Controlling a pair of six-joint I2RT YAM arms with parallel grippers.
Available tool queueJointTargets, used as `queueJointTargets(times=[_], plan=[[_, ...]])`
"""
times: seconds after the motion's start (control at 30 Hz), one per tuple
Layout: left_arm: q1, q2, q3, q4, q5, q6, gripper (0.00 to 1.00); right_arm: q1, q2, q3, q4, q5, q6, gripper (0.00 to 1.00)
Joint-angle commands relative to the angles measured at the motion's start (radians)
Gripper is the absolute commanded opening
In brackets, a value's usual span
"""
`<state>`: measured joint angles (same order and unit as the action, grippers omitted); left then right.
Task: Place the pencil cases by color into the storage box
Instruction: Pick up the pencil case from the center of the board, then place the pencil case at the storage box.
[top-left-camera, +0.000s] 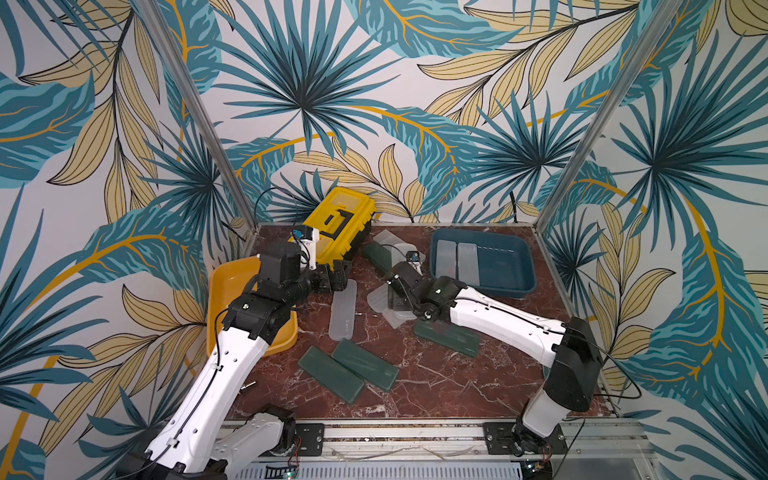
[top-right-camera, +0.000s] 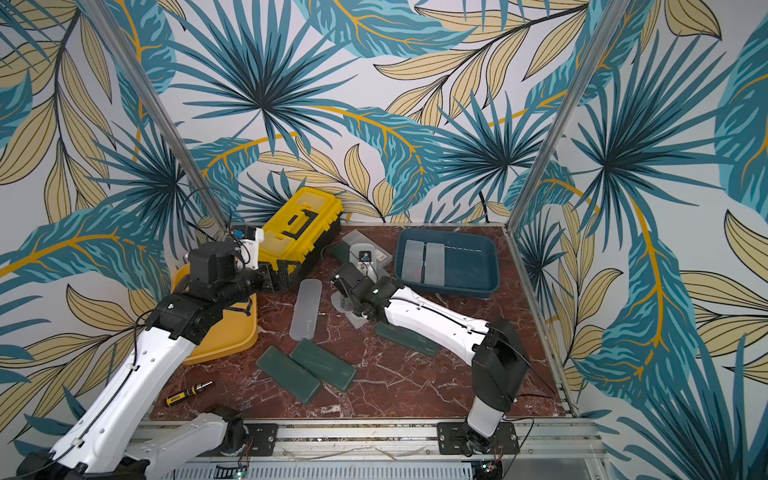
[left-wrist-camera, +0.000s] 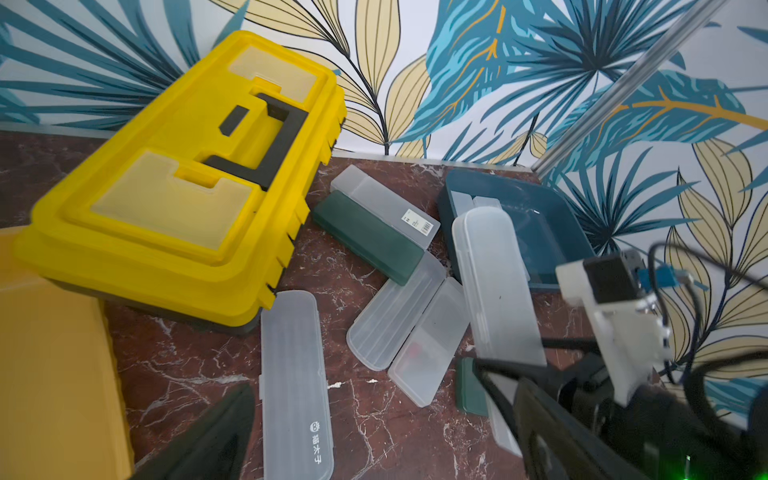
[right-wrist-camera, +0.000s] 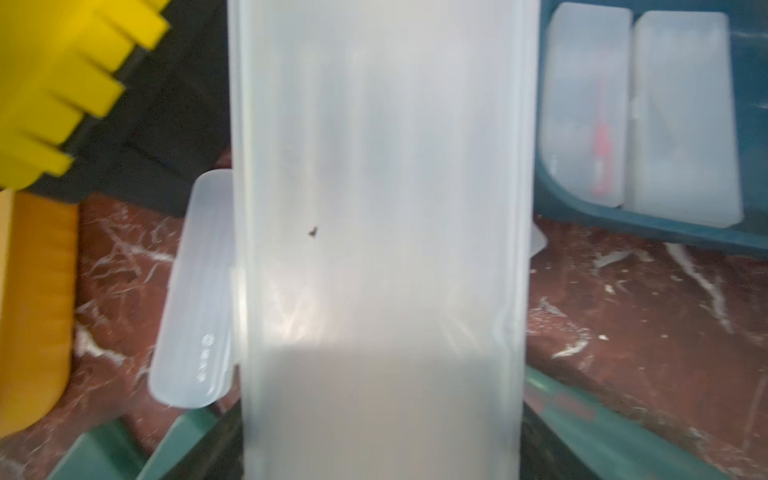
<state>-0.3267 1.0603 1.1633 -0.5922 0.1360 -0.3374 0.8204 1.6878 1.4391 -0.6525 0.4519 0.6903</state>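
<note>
Between the partly shut jaws of the right gripper (right-wrist-camera: 380, 440) sits one end of a white pencil case (left-wrist-camera: 494, 282), so its free end past the jaws can tip, slip or bump the blue box (top-left-camera: 524, 266) wall, while the left gripper (top-left-camera: 336, 279) is wide open and empty

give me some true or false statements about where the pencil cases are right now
The blue plastic tray holds two frosted white pencil cases. True.
The right gripper has its jaws shut on a frosted translucent pencil case. True.
The yellow-and-black plastic toolbox stands open. False: its lid is shut.
Two dark green pencil cases lie in that tray. False: they lie side by side on the red marble tabletop.
The left gripper holds the long frosted case. False: its jaws are open; that case lies on the tabletop.
</note>
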Motion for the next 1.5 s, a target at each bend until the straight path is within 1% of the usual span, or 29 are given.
queueJointTargets(times=[0.0, 0.17, 0.37, 0.47, 0.6, 0.73, 0.87, 0.97, 1.17, 1.33, 1.47], plan=[[-0.063, 0.027, 0.060, 0.050, -0.064, 0.050, 0.97, -0.109, -0.045, -0.039, 0.008, -0.016, -0.079, 0.69], [-0.184, 0.108, 0.071, 0.113, -0.096, 0.103, 0.97, -0.269, -0.089, -0.048, 0.016, -0.036, -0.177, 0.70], [-0.336, 0.282, 0.127, 0.165, -0.150, 0.189, 0.97, -0.469, -0.066, -0.050, 0.079, -0.168, -0.278, 0.70], [-0.389, 0.378, 0.172, 0.194, -0.157, 0.211, 0.97, -0.559, -0.028, -0.030, 0.091, -0.241, -0.302, 0.70], [-0.445, 0.508, 0.257, 0.198, -0.140, 0.227, 0.96, -0.646, 0.023, 0.005, 0.086, -0.277, -0.327, 0.70], [-0.506, 0.609, 0.289, 0.279, -0.120, 0.260, 0.95, -0.716, 0.071, 0.027, 0.088, -0.284, -0.375, 0.70], [-0.523, 0.668, 0.279, 0.373, -0.078, 0.262, 0.94, -0.785, 0.123, 0.026, 0.119, -0.320, -0.401, 0.70], [-0.525, 0.681, 0.258, 0.417, -0.063, 0.273, 0.94, -0.816, 0.161, 0.038, 0.143, -0.340, -0.422, 0.70], [-0.525, 0.679, 0.211, 0.476, -0.039, 0.304, 0.94, -0.842, 0.254, 0.129, 0.126, -0.337, -0.478, 0.71], [-0.525, 0.660, 0.172, 0.504, -0.008, 0.377, 0.94, -0.851, 0.320, 0.210, 0.084, -0.314, -0.522, 0.71], [-0.525, 0.625, 0.131, 0.527, 0.021, 0.424, 0.94, -0.866, 0.352, 0.232, 0.085, -0.327, -0.546, 0.72]])
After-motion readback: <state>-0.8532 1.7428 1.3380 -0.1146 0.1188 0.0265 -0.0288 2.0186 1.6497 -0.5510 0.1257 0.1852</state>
